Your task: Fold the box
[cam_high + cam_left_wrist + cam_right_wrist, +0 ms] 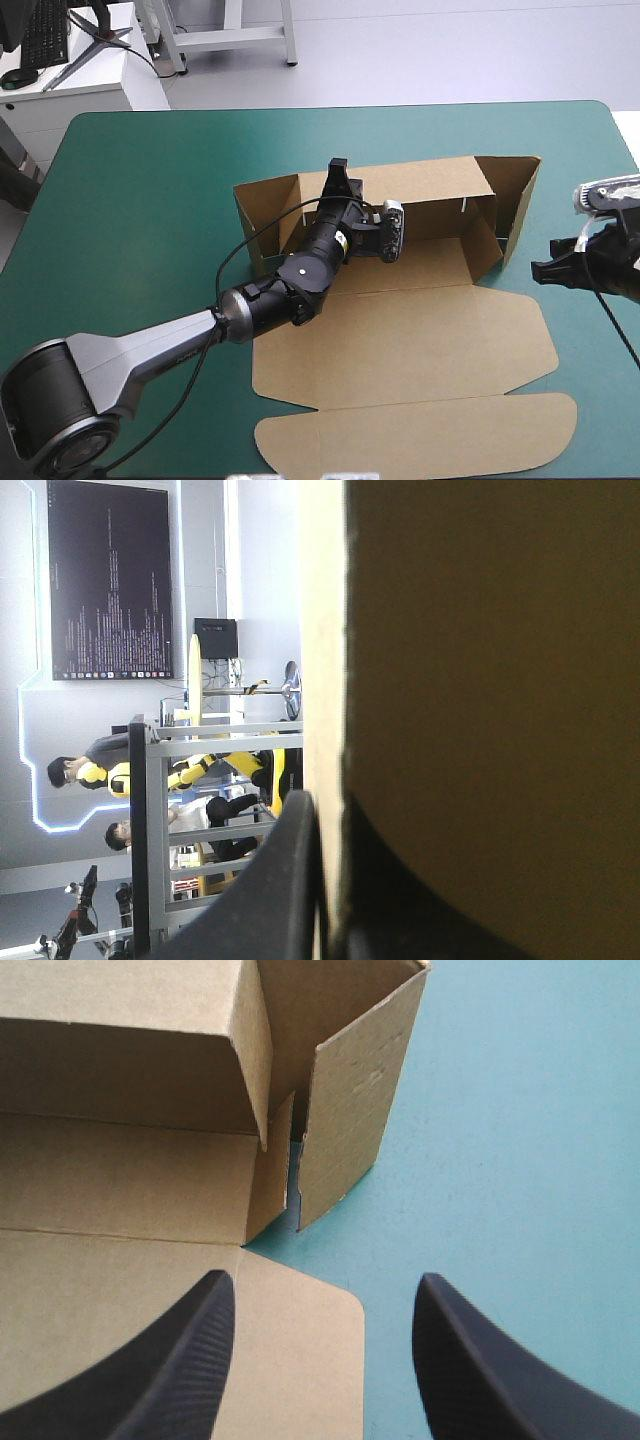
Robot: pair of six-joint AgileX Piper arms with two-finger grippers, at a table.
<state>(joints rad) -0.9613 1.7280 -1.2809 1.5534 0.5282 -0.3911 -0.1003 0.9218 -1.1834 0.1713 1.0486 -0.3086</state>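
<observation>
- Brown board, one sheet of it: the box (400, 340) lies in the middle of the teal-green cover (150, 200), a little toward the right edge.
- I count one far wall standing, two end walls raised (the right one splayed outward), and one lid with its tuck flap, both flat on the cover.
- Its long axis runs along the table's far edge, and the lid opens toward the near edge.
- Two grippers, two black fingers each.
- My left arm comes in from the near left corner and slants across the box's floor. My left gripper (337, 168) pinches the top edge of the far wall near its left end, one finger on each face of the board.
- My right gripper (542, 269) hangs by the table's right edge, pointing at the box's right end, apart from it. Its fingers (200, 1360) are half open, one over the lid's rounded corner, the other over bare cover.
</observation>
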